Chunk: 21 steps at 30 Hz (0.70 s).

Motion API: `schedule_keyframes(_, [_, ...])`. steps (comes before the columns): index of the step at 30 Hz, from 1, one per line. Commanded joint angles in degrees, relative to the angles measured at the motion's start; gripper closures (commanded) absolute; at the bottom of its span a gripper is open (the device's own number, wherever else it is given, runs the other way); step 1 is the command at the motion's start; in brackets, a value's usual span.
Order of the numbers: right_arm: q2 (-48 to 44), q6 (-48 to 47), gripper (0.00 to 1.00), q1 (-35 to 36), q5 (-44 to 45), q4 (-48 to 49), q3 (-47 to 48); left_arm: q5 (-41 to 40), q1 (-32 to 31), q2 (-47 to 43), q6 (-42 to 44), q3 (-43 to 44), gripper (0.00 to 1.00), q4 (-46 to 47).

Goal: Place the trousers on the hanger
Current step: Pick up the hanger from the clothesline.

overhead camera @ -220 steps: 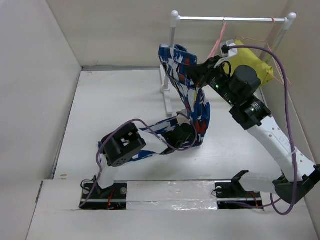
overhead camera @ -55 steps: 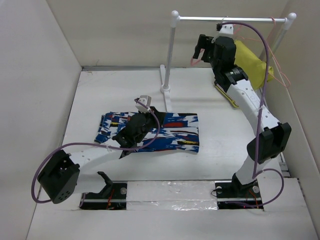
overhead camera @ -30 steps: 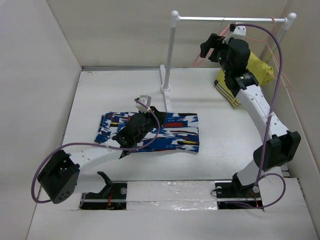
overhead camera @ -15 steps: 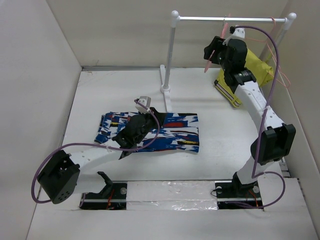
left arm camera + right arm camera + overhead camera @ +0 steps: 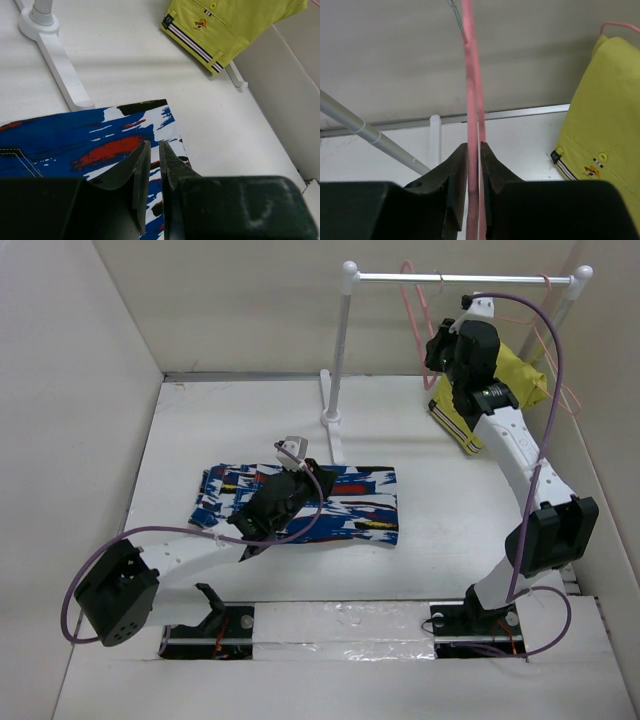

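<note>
The trousers (image 5: 340, 502), blue with white, red and black strokes, lie folded flat on the table; they also show in the left wrist view (image 5: 75, 145). My left gripper (image 5: 308, 472) hovers over them, jaws nearly together with nothing between them (image 5: 152, 150). The pink hanger (image 5: 408, 310) is up by the rack's rod (image 5: 500, 278). My right gripper (image 5: 437, 348) is shut on the hanger's wires (image 5: 471, 75), which run straight up between the fingers.
The yellow garment (image 5: 505, 375) hangs on a second pink hanger (image 5: 562, 350) at the rack's right end, also seen from the wrists (image 5: 235, 22) (image 5: 605, 100). The rack's post (image 5: 340, 350) and foot (image 5: 57, 60) stand behind the trousers. Walls close in left, back and right.
My right gripper has moved down and taken hold of the hanger and the hanger has swung up and left. The left arm has moved up and sideways, and the trousers, partly held up before, now lie flat.
</note>
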Motion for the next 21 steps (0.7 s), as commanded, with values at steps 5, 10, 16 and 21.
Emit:
schedule_keyframes(5, [-2.38,-6.98,0.93,-0.03,3.27,-1.33,4.27,-0.86,-0.22,0.07,0.56,0.54,0.88,3.09])
schedule_keyframes(10, [-3.51,-11.37,1.0,1.12,8.19,-0.55,5.51,-0.16,-0.22,0.33,0.48,0.54,0.86,3.7])
schedule_keyframes(16, [-5.8,-15.15,1.0,1.64,11.8,1.22,4.28,0.72,-0.22,0.69,0.65,0.8,0.77,3.79])
schedule_keyframes(21, [-6.77,-15.43,1.0,1.64,11.36,0.69,1.64,1.07,-0.22,0.51,1.0,1.07,0.69,3.35])
